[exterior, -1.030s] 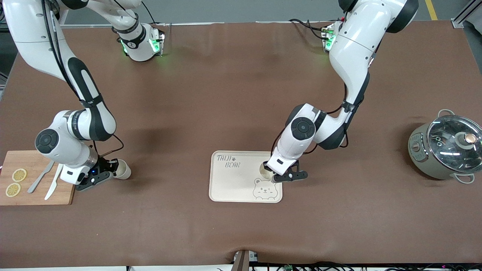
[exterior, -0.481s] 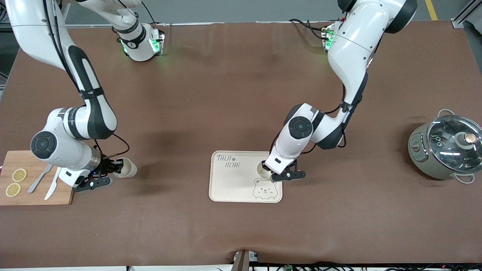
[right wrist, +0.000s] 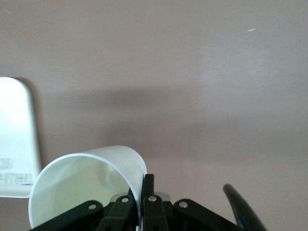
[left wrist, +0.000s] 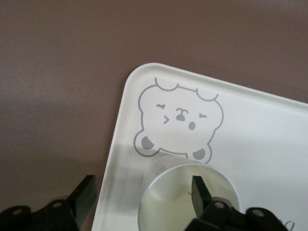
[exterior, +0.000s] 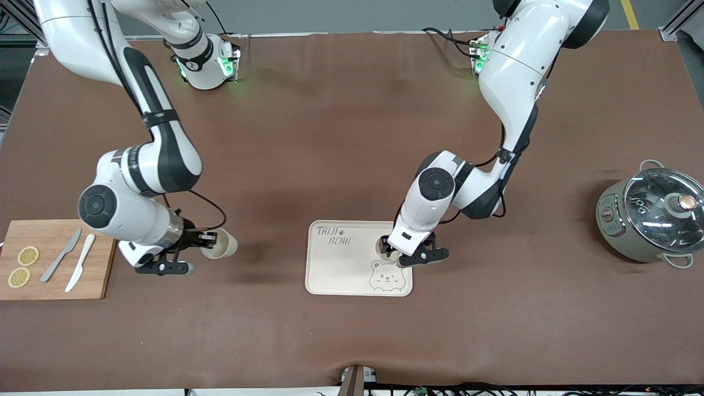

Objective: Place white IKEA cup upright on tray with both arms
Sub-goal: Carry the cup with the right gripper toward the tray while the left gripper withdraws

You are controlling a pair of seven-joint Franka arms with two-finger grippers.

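So there are two white cups in play. One cup (exterior: 385, 247) already stands upright on the tray (exterior: 341, 269), just above the bear drawing (exterior: 386, 276) and near the tray edge toward the left arm's end of the table, and the left gripper (exterior: 397, 256) sits right at it with its fingers spread apart: in the left wrist view one finger (left wrist: 198, 190) hangs over the cup's mouth and the other sits outside the tray rim, so nothing is clamped. The tray lies on the brown table (exterior: 352, 137) around the middle of its length, closer to the front edge than to the bases. The right gripper (exterior: 193, 242) is pinched shut on the rim of the second cup (exterior: 220, 245), which it holds tipped on its side over bare table between the cutting board (exterior: 55, 278) and the tray. If I were running it, I'd rotate that cup mouth-up before it reaches the tray, aim for the open patch under the TAIJI BEAR lettering (exterior: 333, 235), and let the left arm lift clear first so the two don't bump. The pinch is on a thin wall, so go slow. A pot (exterior: 652, 217) sits off by the left arm's end, well out of the way.
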